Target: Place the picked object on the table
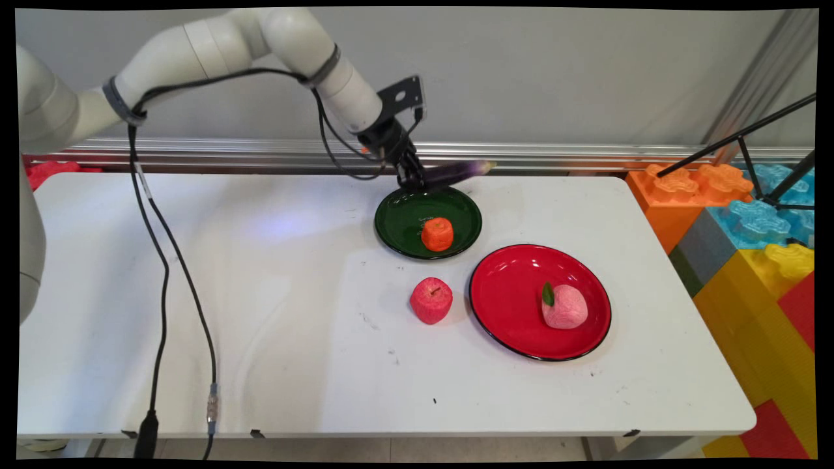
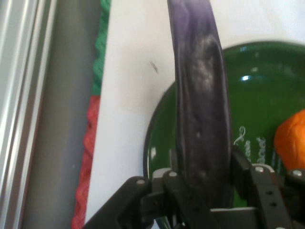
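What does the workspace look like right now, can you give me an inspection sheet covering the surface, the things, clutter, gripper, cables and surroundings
Surface: white table, scuffed with small dark marks.
Things: long purple toy eggplant held level above the far rim of the round green plate; orange knitted fruit on that plate; pink knitted peach with a green leaf on the round red plate; red knitted apple on the table, left of the red plate.
Clutter: nothing seen.
Gripper: black gripper shut on the eggplant's end.
Cables: black cables hang from the arm and run over the table's near edge.
Surroundings: grey wall, metal rail, big coloured building blocks and a black tripod at right.
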Controlling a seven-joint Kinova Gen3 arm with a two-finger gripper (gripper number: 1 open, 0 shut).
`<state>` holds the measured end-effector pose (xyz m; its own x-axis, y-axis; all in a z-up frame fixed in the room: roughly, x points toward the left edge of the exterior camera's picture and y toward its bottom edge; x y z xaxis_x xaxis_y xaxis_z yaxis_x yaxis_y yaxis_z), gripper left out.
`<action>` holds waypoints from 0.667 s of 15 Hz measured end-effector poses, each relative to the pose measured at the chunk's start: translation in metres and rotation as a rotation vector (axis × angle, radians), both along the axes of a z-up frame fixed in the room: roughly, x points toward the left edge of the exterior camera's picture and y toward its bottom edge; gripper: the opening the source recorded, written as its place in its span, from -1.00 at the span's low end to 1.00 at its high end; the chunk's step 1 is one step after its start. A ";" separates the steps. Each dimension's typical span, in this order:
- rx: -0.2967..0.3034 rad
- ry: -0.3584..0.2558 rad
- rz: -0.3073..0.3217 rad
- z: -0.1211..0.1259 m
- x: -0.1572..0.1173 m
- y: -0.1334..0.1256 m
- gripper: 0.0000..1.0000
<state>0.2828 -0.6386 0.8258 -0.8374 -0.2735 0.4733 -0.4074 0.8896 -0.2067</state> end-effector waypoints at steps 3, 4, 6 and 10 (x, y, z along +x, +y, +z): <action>0.001 0.030 0.029 0.026 -0.008 0.009 -1.00; 0.004 0.043 0.038 0.036 -0.011 0.015 -1.00; 0.014 0.063 0.050 0.055 -0.019 0.029 -1.00; 0.058 0.095 0.056 0.082 -0.034 0.066 -1.00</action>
<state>0.2485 -0.5725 0.9080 -0.7723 -0.3476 0.5317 -0.4719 0.8743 -0.1138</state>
